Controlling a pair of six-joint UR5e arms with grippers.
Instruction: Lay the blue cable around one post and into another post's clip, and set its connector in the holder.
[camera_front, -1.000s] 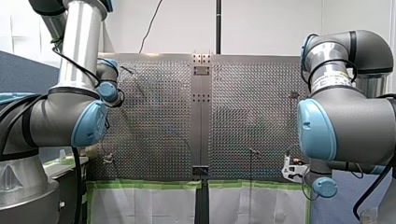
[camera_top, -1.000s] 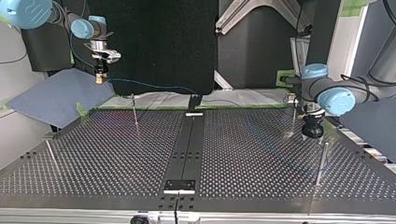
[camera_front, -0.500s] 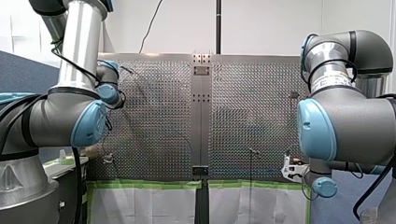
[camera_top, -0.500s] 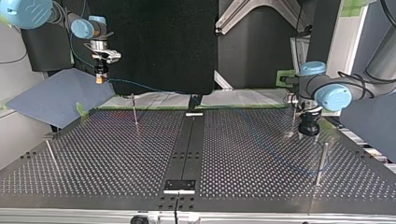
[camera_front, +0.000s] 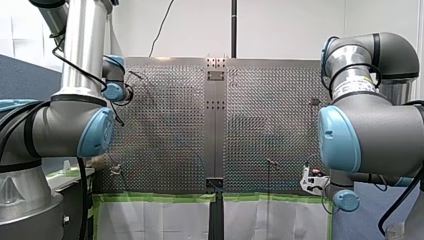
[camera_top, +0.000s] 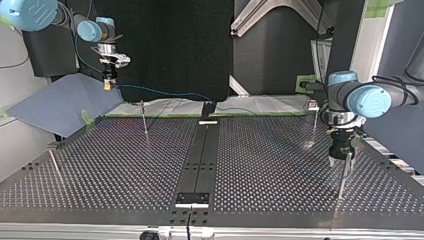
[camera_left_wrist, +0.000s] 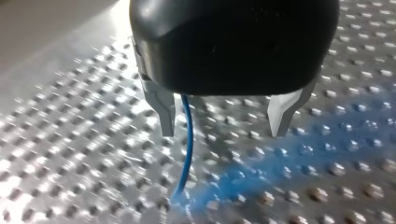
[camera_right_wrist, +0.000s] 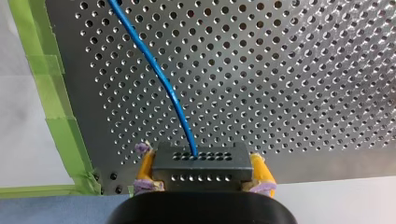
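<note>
Nearest in the top view, the left tool (camera_top: 343, 160) hangs with its fingers spread by the top of a post (camera_top: 341, 181) on the table (camera_top: 125, 165). The blue cable (camera_left_wrist: 187, 140) runs ungripped between them. Far back, past the table's edge, the right tool (camera_top: 107, 85) is clamped on the black connector (camera_right_wrist: 201, 161).

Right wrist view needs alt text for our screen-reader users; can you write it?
My right gripper has its jaws shut on the dark connector, with the blue cable running from it away over the perforated table. Green tape edges the table.
</note>
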